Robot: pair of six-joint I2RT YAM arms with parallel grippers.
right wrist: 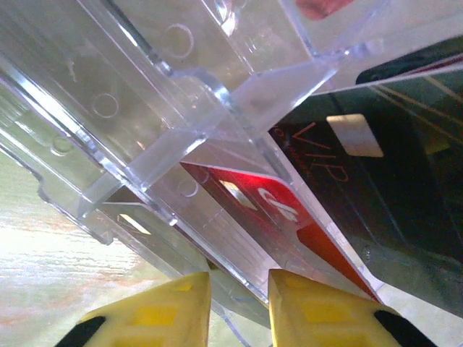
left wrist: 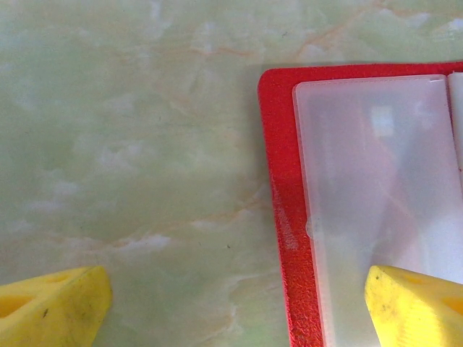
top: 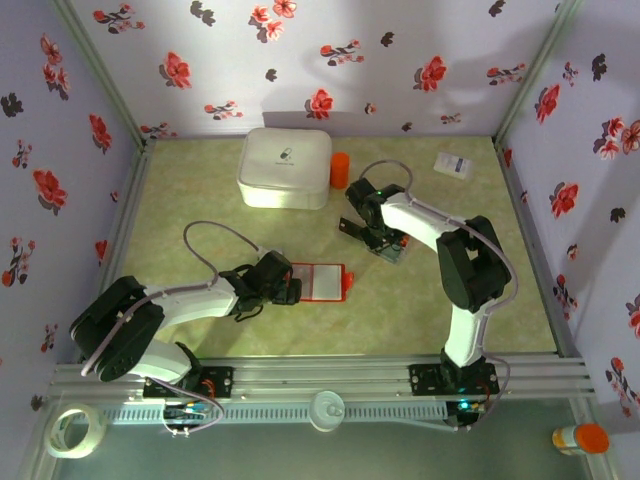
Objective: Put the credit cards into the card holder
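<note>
Marbled table (top: pixel 200 190): red card (right wrist: pixel 289 217) is beyond one finger of nearly closed right gripper (right wrist: pixel 239 296), grip not confirmable; left gripper (left wrist: pixel 235 296) is spread wide, empty, across edge of card holder (left wrist: pixel 278 181).

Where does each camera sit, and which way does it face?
Top external: fixed above and behind the arm bases, looking down on the table; both arms, left claw at the card holder, right claw at the clear stand.
Left wrist: on the left arm, facing down at the table and the card holder's corner; its yellow fingertips wide apart.
Right wrist: on the right arm, facing the clear stand holding a red card and a black card; its fingertips close together.
Shared: top external and left wrist both show the card holder.
</note>
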